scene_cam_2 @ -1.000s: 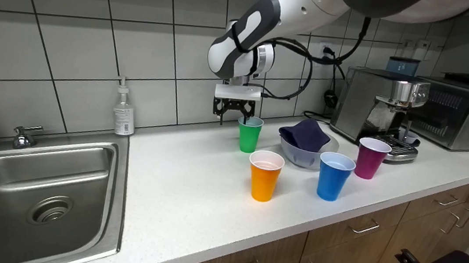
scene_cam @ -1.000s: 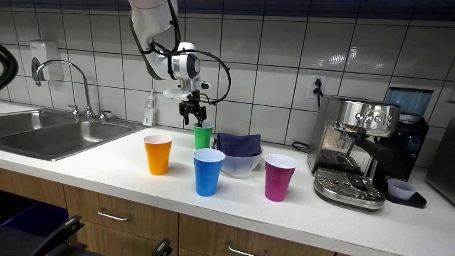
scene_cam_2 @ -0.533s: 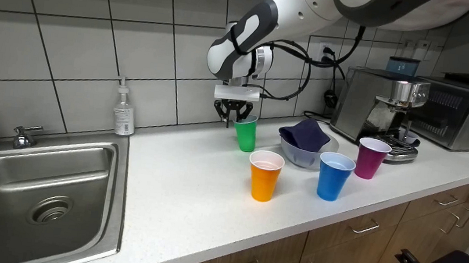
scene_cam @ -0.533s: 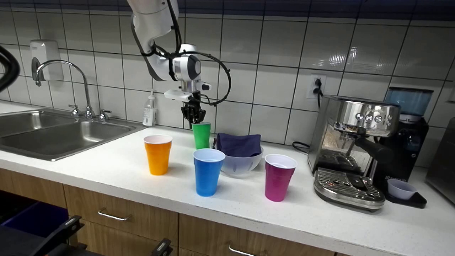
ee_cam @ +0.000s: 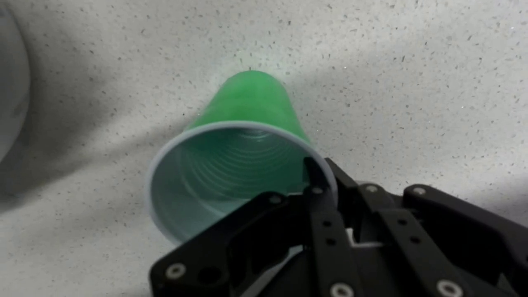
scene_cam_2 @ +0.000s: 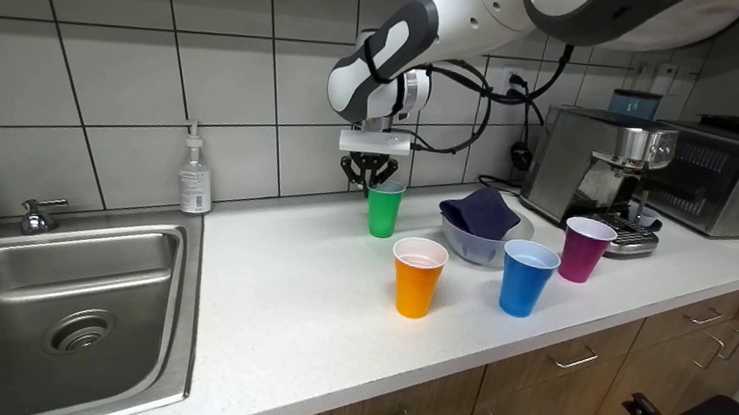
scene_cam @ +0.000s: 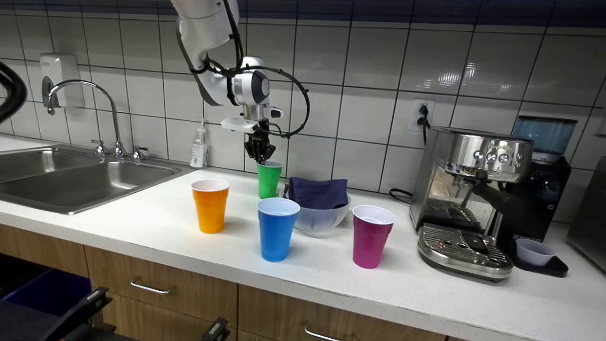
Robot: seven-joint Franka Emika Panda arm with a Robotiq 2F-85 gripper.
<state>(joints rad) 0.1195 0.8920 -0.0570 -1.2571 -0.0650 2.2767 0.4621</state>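
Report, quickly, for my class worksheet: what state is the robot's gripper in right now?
Gripper: closed, holding the green cup by its rim.

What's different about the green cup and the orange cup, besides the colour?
The gripper pinches the green cup at its rim, while the orange cup is free of it. The green cup is nearer the wall, and the orange cup is nearer the front of the counter. Both cups are upright, open at the top, and wider at the top than at the bottom.
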